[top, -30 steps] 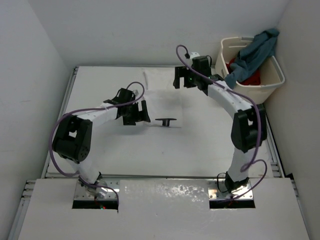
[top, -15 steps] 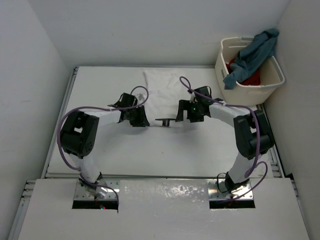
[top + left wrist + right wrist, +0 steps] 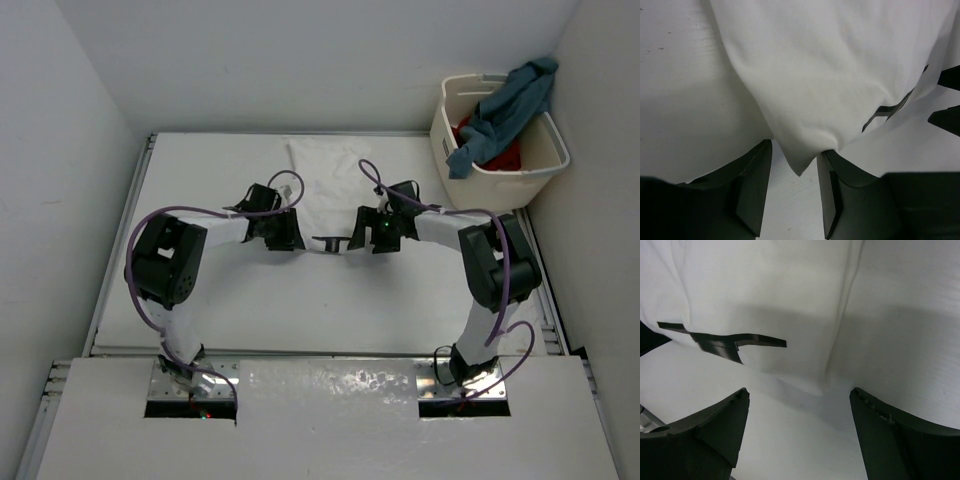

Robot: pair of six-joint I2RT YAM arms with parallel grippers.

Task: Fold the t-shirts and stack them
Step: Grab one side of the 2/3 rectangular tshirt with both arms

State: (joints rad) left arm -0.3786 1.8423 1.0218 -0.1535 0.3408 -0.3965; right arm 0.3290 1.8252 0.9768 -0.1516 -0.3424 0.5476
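The white shirt lies on the counter, long axis near-far. Its near-left corner pokes between the left fingers, and its near-right corner lies just beyond the right fingers. Both pairs stand apart.

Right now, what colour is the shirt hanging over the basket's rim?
Dusty blue-grey; the shirt draped over the basket shows best in the top external view.
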